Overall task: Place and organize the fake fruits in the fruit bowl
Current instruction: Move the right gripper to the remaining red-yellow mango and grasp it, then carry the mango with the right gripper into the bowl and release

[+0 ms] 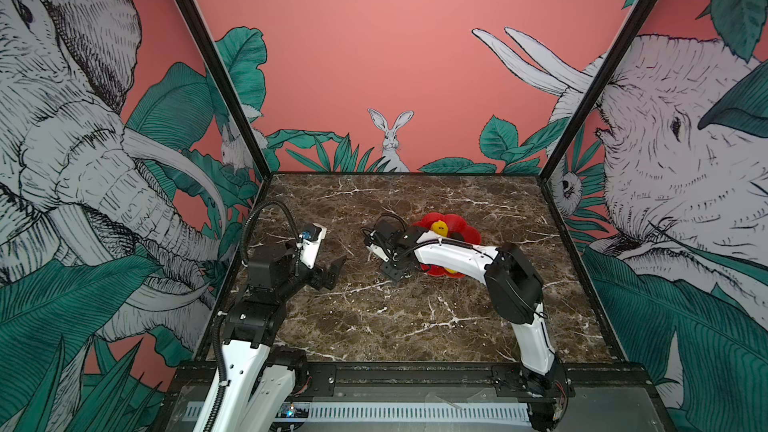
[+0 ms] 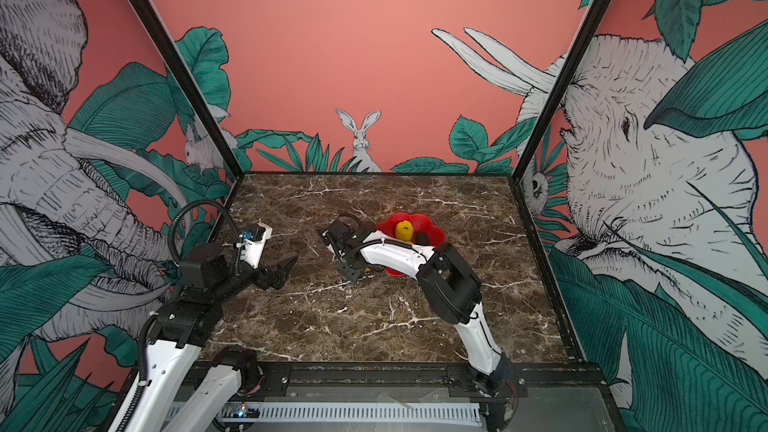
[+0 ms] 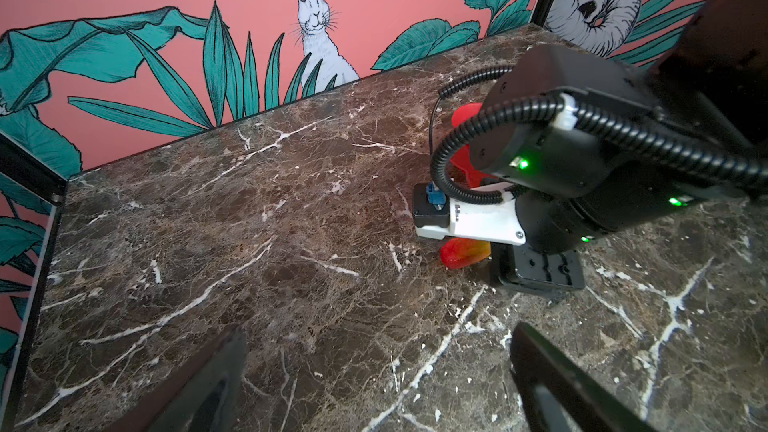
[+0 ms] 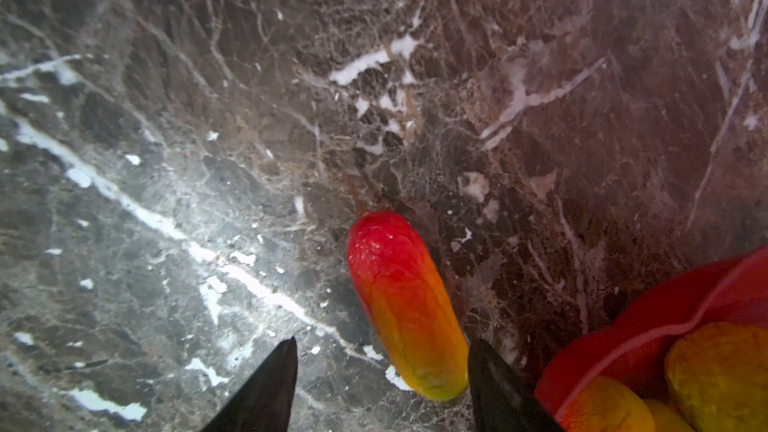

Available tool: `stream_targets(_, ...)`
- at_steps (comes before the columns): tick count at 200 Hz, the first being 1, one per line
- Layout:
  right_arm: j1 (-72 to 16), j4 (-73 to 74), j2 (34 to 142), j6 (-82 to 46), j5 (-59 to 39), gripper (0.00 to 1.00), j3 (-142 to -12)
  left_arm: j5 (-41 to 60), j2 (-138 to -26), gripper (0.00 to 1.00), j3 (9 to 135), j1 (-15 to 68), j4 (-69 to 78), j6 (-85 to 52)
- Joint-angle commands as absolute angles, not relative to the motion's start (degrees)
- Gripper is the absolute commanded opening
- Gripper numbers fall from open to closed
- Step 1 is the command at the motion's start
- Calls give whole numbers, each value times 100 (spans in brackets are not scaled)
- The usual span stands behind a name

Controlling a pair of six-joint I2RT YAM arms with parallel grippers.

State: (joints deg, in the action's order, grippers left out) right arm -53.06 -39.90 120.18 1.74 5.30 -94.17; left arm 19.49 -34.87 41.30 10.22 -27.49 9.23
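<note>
I'm watching the right claw (image 4: 382, 384) low over the desk (image 4: 208, 118), and the one relation that matters is this: the red-orange fruit (image 4: 405, 305) is lying flat between the two black tips, lower centre of the right wrist frame, its long axis running straight out ahead of the claw, yellow end nearest the tips, red end pointing up-frame. It's sitting off-centre, crowding the right-hand tip; the left-hand tip is standing clear with bare desk showing between. So the claw is partly open and I'm not seeing a hold on anything yet. The fruit bowl (image 4: 648, 322) is just beside, lower right corner of that frame, scalloped rim close to the fruit but not touching it as far as I can tell. In a top view the bowl (image 1: 471, 234) is sitting mid-desk, right of centre, mostly under the right arm, with the stubby yellow fruit (image 1: 439, 228) in it. The left claw (image 1: 332, 274) is hanging wide open and empty at centre left, well apart, so the right arm is clearly nearer. The fruit is looking glossy, hard plastic, faintly ribbed, rounded ends; the desk is polished brown marble with white veins. I'm judging a slippery pinch, likely to squirt sideways.
</note>
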Motion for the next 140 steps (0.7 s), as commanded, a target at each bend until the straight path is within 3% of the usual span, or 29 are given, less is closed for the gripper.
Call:
stream_targets(1,-5258,-3973,12232,101,459,61,-9545,1995,-3489,100,4131,1038,-2661,993)
stream_targets(32,-5239,-3955,12344,80,430,56,-9554,1985,-3478,100,4131,1037,-2661,1007)
stream_targets(102,-5235,-3981,11944,9,356,19,-9468,1942,-3445,100,4127,1037,-2679,1011)
stream_targets(140,-5183,-3525,10957,-273,213,15,-8922,1942,-3432,100,4123,1037,-2679,1011)
